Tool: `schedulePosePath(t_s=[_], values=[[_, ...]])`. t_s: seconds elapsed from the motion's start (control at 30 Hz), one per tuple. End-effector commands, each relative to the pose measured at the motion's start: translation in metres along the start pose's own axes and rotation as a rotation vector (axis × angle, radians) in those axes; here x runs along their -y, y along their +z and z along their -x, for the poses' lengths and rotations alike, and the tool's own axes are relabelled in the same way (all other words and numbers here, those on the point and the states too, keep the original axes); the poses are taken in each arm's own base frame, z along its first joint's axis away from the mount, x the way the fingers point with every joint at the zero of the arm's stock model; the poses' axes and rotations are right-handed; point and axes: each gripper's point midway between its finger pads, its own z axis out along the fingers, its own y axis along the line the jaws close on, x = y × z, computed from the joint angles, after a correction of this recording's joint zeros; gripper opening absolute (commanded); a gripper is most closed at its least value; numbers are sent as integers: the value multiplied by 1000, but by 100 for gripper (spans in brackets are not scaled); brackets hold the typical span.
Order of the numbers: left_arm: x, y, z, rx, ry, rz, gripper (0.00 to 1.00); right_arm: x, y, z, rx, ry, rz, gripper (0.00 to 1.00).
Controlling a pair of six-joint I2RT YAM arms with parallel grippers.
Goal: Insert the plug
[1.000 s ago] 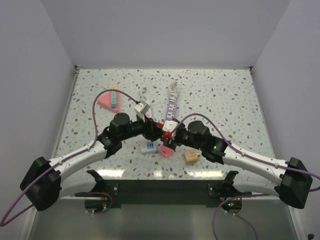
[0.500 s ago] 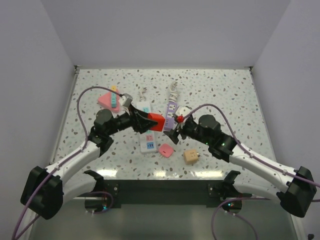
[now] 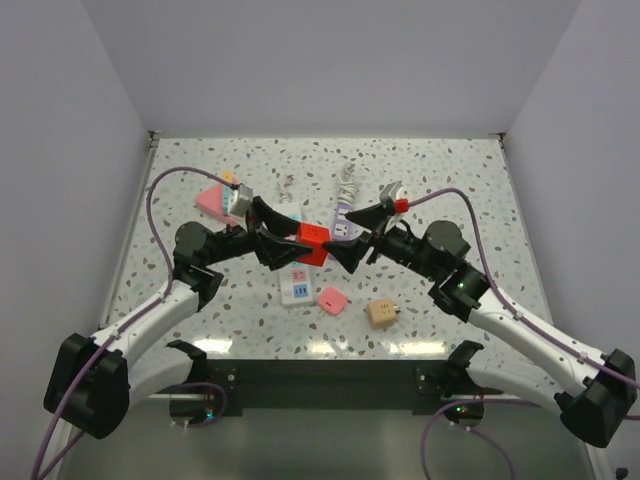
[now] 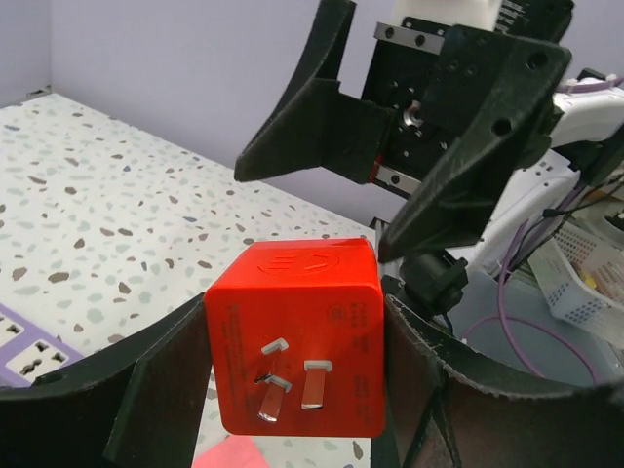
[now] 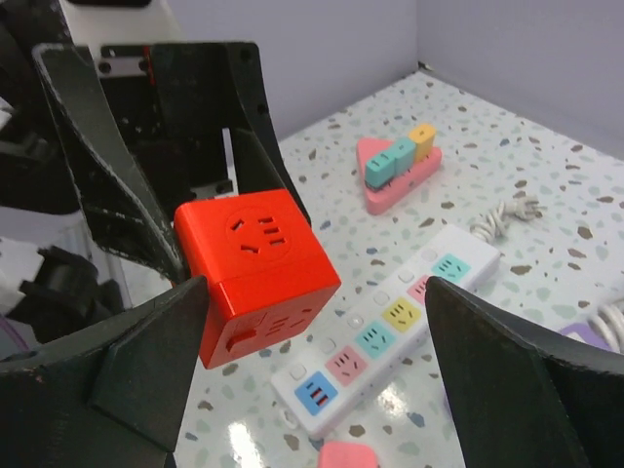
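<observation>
The plug is a red cube (image 3: 311, 243) with three metal prongs, held up above the table. My left gripper (image 4: 292, 366) is shut on its two sides, prongs (image 4: 288, 380) facing the left wrist camera. In the right wrist view the red cube (image 5: 255, 273) shows its socket faces, and my right gripper (image 5: 317, 288) stands open, its left finger (image 5: 146, 380) close by the cube and its right finger well apart. From above, the right gripper (image 3: 358, 236) sits just right of the cube. A white power strip (image 5: 385, 331) with coloured sockets lies on the table below.
The white strip (image 3: 294, 288) lies under the arms, a purple strip (image 3: 343, 215) to the right of it. A pink triangular block (image 3: 215, 200) sits at the back left. A small pink plug (image 3: 331, 299) and a tan cube (image 3: 382, 312) rest near the front.
The left gripper has carried the red cube up and back from the table. The right gripper has opened wide, let go of the cube and risen beside it.
</observation>
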Motion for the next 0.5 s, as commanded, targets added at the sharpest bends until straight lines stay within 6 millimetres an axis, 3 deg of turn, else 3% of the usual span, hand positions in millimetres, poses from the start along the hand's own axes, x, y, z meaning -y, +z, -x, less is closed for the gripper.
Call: schedulePosePath(t_s=[0.0, 0.3, 0.47], values=[[41, 1, 44, 78, 165, -167, 0, -24, -11, 47, 164, 79, 127, 96], [77, -6, 69, 138, 243, -305, 0, -63, -12, 59, 221, 113, 383, 96], [82, -7, 78, 154, 253, -319, 0, -75, -20, 58, 245, 73, 468, 96]])
